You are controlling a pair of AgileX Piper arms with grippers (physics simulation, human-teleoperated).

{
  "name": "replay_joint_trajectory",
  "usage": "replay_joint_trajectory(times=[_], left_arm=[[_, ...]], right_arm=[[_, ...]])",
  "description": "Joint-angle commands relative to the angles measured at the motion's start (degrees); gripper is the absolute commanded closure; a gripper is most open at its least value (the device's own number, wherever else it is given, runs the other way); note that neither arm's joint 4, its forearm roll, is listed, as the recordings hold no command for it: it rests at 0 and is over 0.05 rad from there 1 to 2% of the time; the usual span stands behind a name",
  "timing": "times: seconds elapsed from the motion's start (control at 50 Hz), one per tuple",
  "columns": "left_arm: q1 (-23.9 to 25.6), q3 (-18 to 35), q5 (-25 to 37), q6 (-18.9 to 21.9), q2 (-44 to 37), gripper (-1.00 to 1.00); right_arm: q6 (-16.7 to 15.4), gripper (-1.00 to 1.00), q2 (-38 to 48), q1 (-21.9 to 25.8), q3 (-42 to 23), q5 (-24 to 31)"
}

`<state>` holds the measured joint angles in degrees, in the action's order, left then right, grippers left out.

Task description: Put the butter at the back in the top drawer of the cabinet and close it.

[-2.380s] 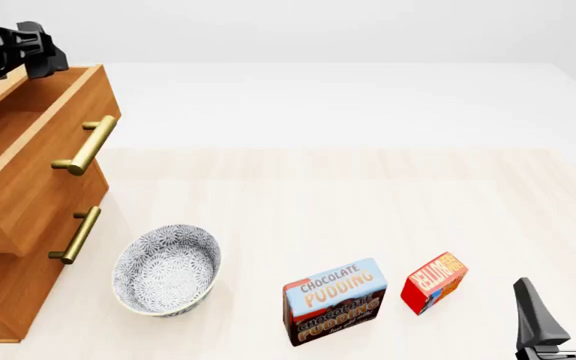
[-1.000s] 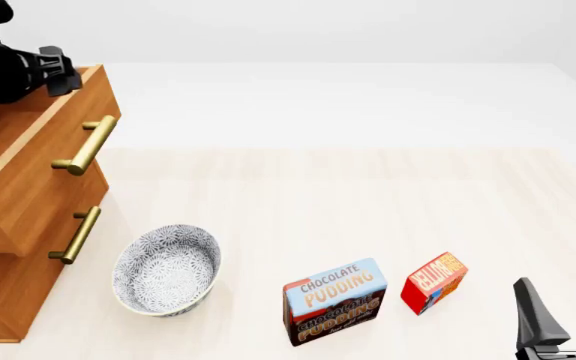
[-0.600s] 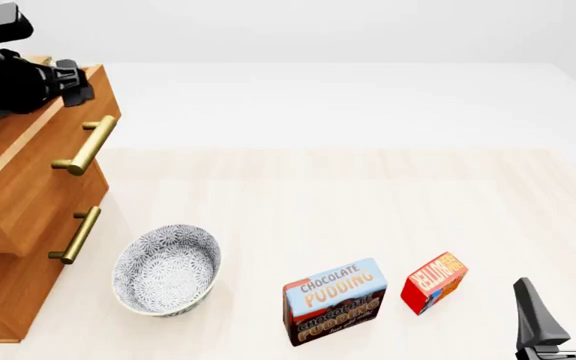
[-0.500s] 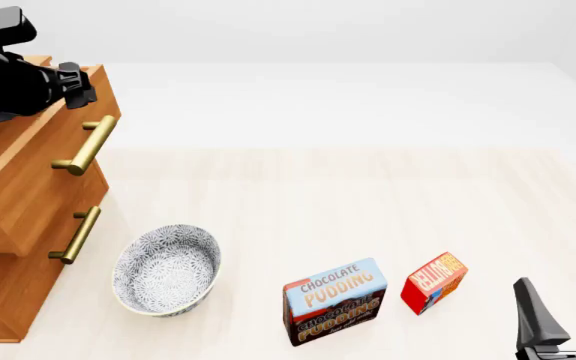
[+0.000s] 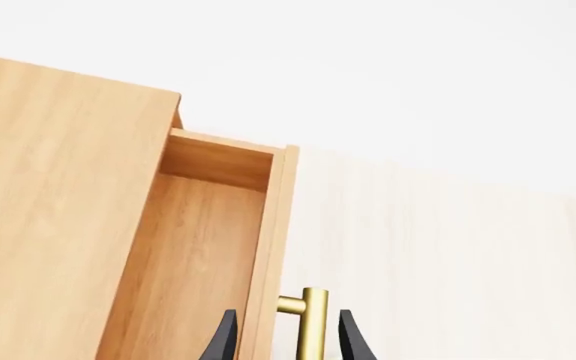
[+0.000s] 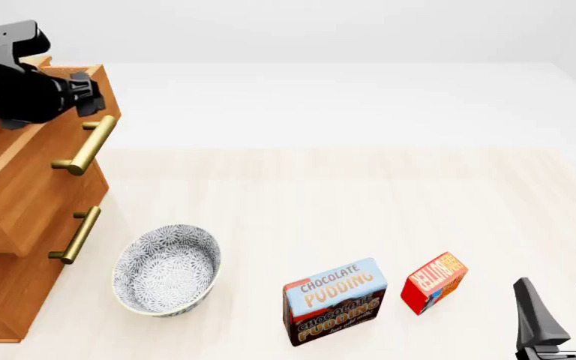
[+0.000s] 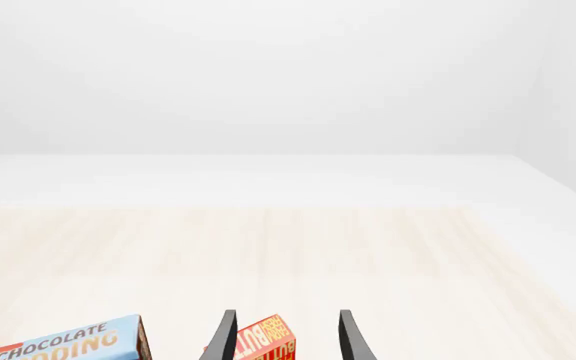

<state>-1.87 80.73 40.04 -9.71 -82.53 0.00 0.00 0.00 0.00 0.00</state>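
The left arm [image 6: 13,94] is a bulky matte-black body of rounded, blocky housings, topped by a black box-shaped part with a flat face. Its front end narrows to a small ribbed black piece. The left gripper [image 5: 286,337] shows two slim black fingers [image 5: 224,341] with curved outer edges tapering to points. The right gripper [image 6: 560,315] is dark charcoal, its two flat, blade-like fingers [image 6: 532,311] rising from a wider black base; in the right wrist view they appear as matching thin black prongs. No cables, screws or markings are discernible.
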Motion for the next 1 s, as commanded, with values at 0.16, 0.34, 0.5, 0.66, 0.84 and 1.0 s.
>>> replay_joint_trajectory(times=[0.16,0.34,0.5,0.66,0.84,1.0], left_arm=[[0.39,-1.07,-0.94,-0.21,-0.82,-1.0],[0.79,-1.28,-1.13,-0.18,-1.13,-1.0],[1.0,-1.24,-0.93,-0.1,-1.14,-1.0],[1.17,-1.6,-1.05,-0.09,-1.18,-1.0],[2.13,-2.1,-1.12,-0.09,-0.89,-1.0],[2.47,-2.38,-1.18,0.15,-1.08,-1.0]], right_arm=[[0.0,-1.0,0.0,0.0,0.0,0.0],[0.0,-1.0,0.0,0.0,0.0,0.0],[0.0,-1.0,0.0,0.0,0.0,0.0],[0.0,-1.0,0.0,0.0,0.0,0.0],[0.0,-1.0,0.0,0.0,0.0,0.0],[0.0,-1.0,0.0,0.0,0.0,0.0]])
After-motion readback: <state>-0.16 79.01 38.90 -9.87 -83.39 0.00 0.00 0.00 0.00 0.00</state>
